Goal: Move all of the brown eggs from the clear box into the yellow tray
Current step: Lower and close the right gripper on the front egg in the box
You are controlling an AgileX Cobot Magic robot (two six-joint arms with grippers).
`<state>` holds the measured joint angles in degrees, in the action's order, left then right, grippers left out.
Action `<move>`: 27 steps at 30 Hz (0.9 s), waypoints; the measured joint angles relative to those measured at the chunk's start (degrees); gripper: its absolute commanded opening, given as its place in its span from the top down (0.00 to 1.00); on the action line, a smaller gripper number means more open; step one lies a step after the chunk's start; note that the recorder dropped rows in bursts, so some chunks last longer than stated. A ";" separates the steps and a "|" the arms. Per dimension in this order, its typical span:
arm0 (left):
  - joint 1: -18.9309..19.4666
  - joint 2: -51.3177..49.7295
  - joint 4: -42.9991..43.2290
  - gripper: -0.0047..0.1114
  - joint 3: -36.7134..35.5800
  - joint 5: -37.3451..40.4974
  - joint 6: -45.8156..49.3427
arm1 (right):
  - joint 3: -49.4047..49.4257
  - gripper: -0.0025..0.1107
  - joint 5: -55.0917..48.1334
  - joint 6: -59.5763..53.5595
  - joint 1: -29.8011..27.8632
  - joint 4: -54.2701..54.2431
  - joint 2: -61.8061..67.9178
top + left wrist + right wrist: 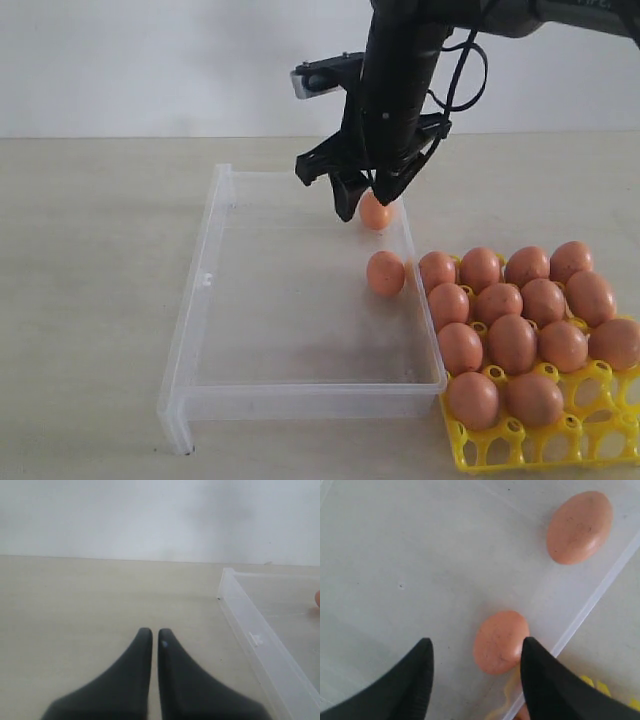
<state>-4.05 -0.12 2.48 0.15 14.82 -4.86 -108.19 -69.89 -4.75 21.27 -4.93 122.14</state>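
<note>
Right gripper (368,203) hangs over the clear box (300,400), toward its far corner on the tray side. Its fingers (415,680) are spread wide. Two brown eggs (386,273) lie in the clear box, both along the wall nearest the yellow tray (585,435): one mid-wall, the other (377,214) farther back, partly behind the gripper tips. In the right wrist view one egg (500,641) shows between the spread tips, close to one finger, contact unclear. A second egg (579,527) lies further along the same wall. The other eggs (512,343) sit in the yellow tray, just beside the clear box. Left gripper (151,632) is high over the table (75,605), outside the clear box wall opposite the tray, fingers pressed nearly together with a thin slit between.
</note>
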 measured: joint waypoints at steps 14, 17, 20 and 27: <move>0.00 0.00 0.00 0.92 0.00 0.00 0.00 | 0.00 0.57 0.00 5.44 0.00 -0.07 4.73; 0.00 0.00 0.00 0.92 0.00 0.00 0.00 | 0.00 0.57 0.00 6.56 0.00 0.73 4.73; 0.00 0.00 0.00 0.92 0.00 0.00 0.00 | 0.00 0.57 0.00 7.65 0.00 1.70 4.73; 0.00 0.00 0.00 0.92 0.00 0.00 0.00 | 0.00 0.57 0.00 8.34 0.00 2.87 4.73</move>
<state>-4.05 -0.12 2.48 0.15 14.82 -4.86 -108.19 -69.89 3.59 21.27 -2.07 126.87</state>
